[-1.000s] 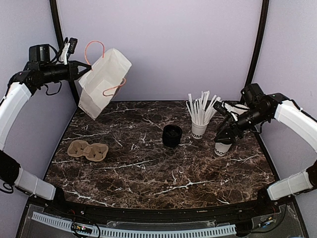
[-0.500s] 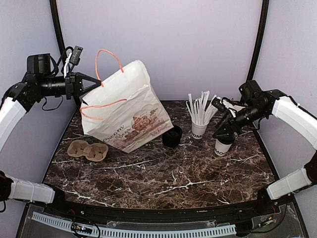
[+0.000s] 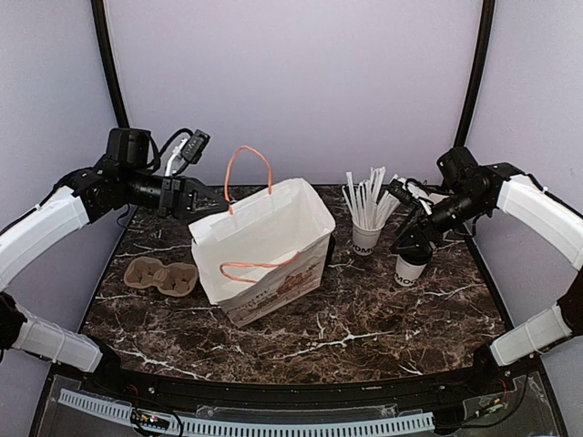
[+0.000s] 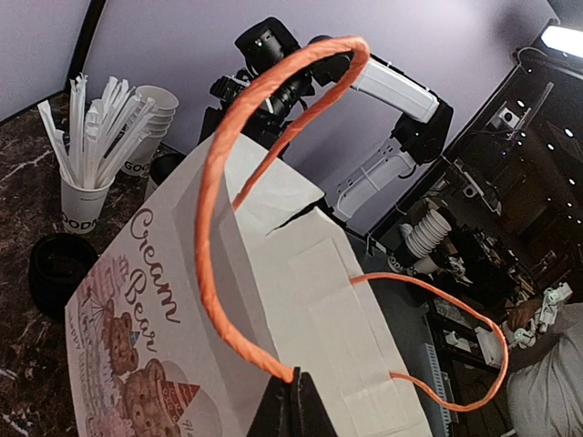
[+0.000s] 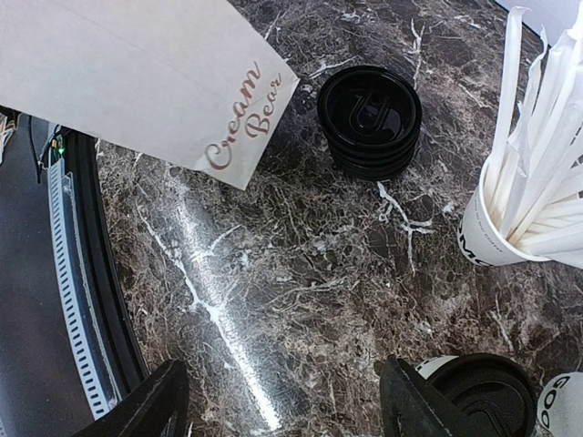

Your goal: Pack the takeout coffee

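The takeout coffee [image 3: 410,269], a small white cup with a black dome lid, stands on the marble at the right. My right gripper [image 3: 409,240] hovers just over it, open and empty. In the right wrist view the lid [image 5: 488,406] lies just outside the right finger [image 5: 417,404], with bare marble between the jaws. My left gripper [image 3: 206,206] is shut on the rim of a white paper bag [image 3: 264,250] at the base of its orange handle [image 4: 232,228]. The bag stands open on the table's middle, leaning slightly.
A white cup of white sticks [image 3: 366,232] stands left of the coffee. A stack of black lids [image 5: 369,118] sits beside the bag, mostly hidden by it in the top view. Lidless white cups [image 4: 160,107] stand behind. A brown cup carrier [image 3: 162,276] lies at the left.
My left arm has swung the bag down from the air at the back left and set it on the table's middle. The right gripper has stayed over the coffee.
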`<control>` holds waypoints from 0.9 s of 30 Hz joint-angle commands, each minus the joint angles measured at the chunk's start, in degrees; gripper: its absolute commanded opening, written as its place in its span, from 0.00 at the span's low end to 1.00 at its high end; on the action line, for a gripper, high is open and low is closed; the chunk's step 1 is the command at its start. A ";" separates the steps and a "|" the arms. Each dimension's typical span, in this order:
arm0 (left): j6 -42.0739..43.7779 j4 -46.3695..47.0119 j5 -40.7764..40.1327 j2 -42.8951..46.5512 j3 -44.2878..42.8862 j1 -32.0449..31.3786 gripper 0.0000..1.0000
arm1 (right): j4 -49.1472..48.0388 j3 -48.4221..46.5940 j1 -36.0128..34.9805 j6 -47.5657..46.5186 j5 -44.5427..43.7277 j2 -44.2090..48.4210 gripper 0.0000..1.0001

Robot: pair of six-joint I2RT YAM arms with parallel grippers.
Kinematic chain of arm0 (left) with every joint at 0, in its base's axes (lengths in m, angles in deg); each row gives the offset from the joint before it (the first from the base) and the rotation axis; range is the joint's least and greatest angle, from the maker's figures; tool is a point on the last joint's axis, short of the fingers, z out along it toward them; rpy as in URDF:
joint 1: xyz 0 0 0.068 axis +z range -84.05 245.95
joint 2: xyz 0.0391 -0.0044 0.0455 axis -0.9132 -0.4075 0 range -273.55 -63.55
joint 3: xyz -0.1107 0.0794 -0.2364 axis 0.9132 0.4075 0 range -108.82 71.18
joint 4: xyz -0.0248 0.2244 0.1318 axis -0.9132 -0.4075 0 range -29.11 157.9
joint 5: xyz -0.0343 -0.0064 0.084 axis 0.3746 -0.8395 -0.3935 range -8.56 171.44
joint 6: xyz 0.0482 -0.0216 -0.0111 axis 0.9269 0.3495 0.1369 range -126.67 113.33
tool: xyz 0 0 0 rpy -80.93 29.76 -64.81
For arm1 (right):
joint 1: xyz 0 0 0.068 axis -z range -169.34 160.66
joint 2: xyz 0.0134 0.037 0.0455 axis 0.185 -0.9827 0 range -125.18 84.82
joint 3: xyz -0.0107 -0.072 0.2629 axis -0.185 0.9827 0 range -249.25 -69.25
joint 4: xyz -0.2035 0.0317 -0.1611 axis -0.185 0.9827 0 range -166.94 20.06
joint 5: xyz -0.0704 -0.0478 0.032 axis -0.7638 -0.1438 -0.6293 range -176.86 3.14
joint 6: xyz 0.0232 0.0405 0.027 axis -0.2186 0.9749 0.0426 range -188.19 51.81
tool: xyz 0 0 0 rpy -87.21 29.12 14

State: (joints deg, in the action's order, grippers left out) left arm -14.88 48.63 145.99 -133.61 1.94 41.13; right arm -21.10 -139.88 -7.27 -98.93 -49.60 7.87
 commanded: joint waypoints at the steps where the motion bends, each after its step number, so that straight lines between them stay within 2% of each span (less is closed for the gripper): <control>1: 0.60 3.23 2.13 -3.41 -0.24 -3.06 0.00 | 0.41 -1.81 0.31 0.31 0.49 0.20 0.73; 6: 2.44 2.31 3.59 -11.08 -3.43 -4.15 0.00 | 0.50 -2.07 0.27 0.24 1.29 0.48 0.73; 12: 7.37 -4.50 4.35 -18.63 -9.17 -6.37 0.00 | 1.19 -2.92 0.27 -0.09 2.56 0.94 0.73; 21: 10.01 -6.43 1.82 -23.11 -13.66 -6.89 0.00 | 2.04 -4.82 -0.03 -0.55 4.61 -0.09 0.74; 27: 15.66 -16.39 -0.17 -24.03 -18.71 -6.89 0.00 | 3.02 -6.43 -0.57 -0.64 4.84 -1.13 0.73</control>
State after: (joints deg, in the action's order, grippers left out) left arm -4.60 40.28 146.67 -158.27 -14.47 34.45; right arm -19.12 -144.31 -7.43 -99.19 -46.22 7.52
